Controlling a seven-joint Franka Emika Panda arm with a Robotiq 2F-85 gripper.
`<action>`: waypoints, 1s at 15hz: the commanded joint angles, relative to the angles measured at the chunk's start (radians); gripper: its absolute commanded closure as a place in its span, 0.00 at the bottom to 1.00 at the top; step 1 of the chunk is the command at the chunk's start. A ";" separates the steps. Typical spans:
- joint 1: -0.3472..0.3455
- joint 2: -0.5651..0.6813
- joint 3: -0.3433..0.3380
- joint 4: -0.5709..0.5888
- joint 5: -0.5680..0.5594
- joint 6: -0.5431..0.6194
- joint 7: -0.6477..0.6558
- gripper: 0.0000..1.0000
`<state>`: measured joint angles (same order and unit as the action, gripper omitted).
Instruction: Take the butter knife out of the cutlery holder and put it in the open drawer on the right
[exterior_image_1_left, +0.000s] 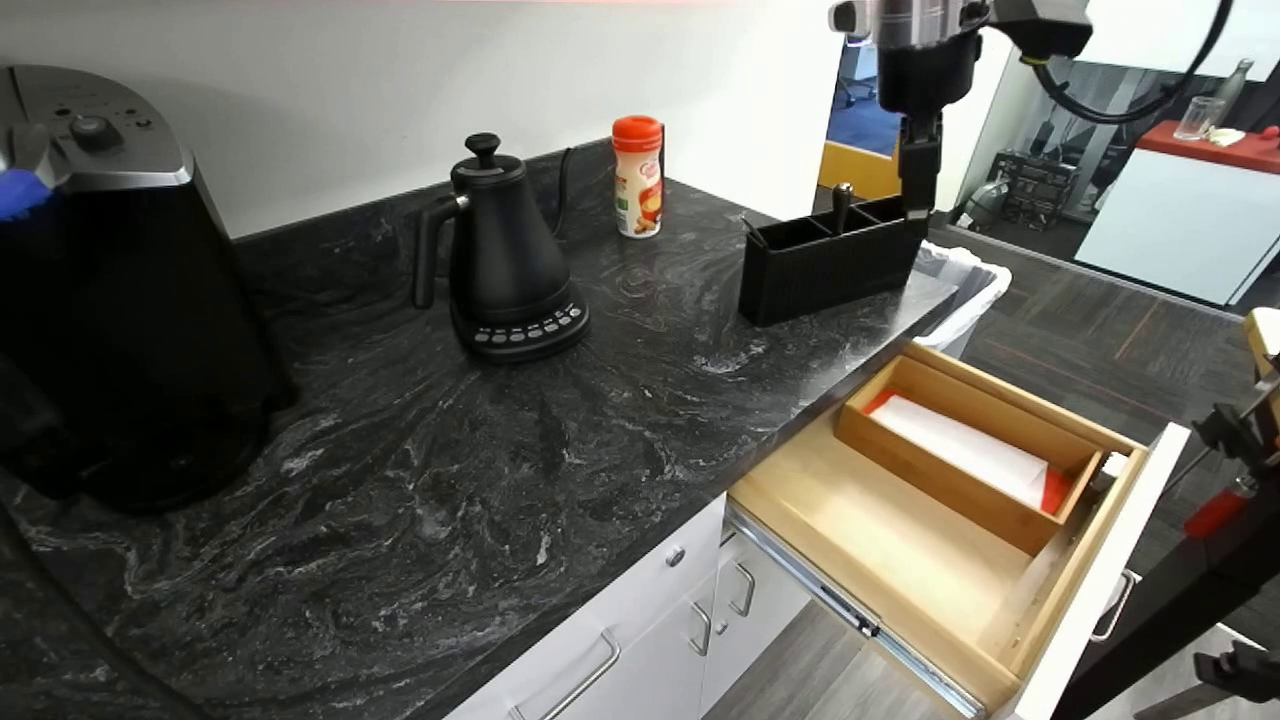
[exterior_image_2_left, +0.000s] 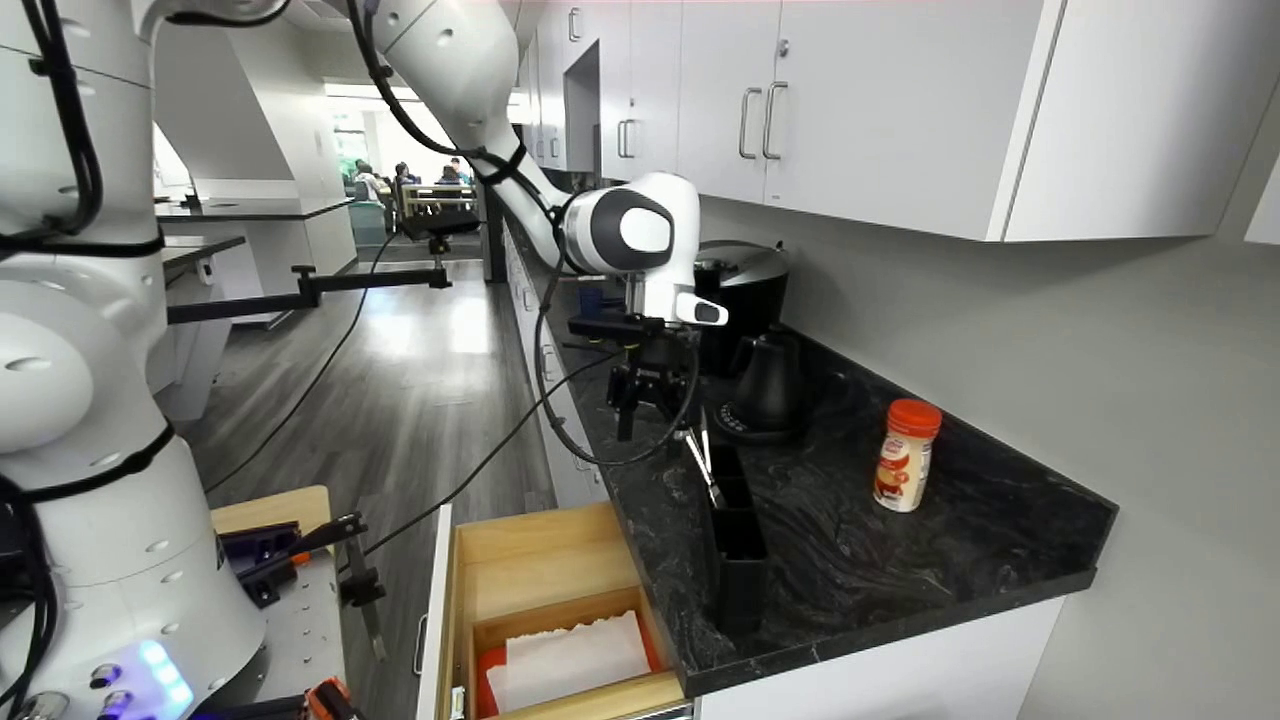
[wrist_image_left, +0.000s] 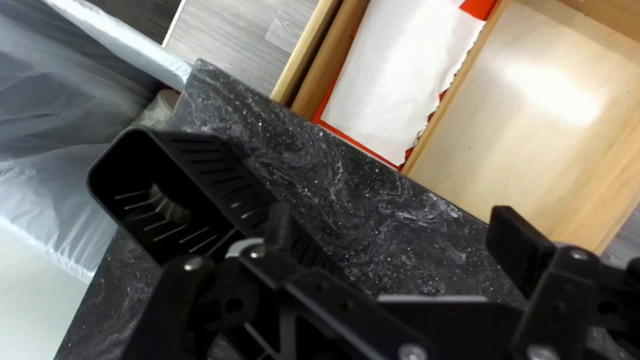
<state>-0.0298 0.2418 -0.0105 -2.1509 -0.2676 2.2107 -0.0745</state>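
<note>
Black, the cutlery holder stands right of centre in an exterior view; a thin utensil leans at its left end and a thicker utensil rises near its middle. Which is the butter knife I cannot tell. Right of both, the gripper partly hides the holder's right end, its fingers spread apart in the wrist view. Lower right, the drawer holds a wooden tray with white paper over red material.

Black kettle, red-lidded bottle on dark counter; probably bin just beside.
</note>
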 joint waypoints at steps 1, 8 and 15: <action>0.024 0.082 -0.017 0.098 -0.111 -0.004 -0.033 0.00; 0.046 0.136 -0.001 0.153 -0.161 0.087 -0.050 0.00; 0.080 0.143 -0.018 0.180 -0.228 0.152 -0.026 0.00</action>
<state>0.0286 0.3775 -0.0069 -1.9877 -0.4539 2.3411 -0.1101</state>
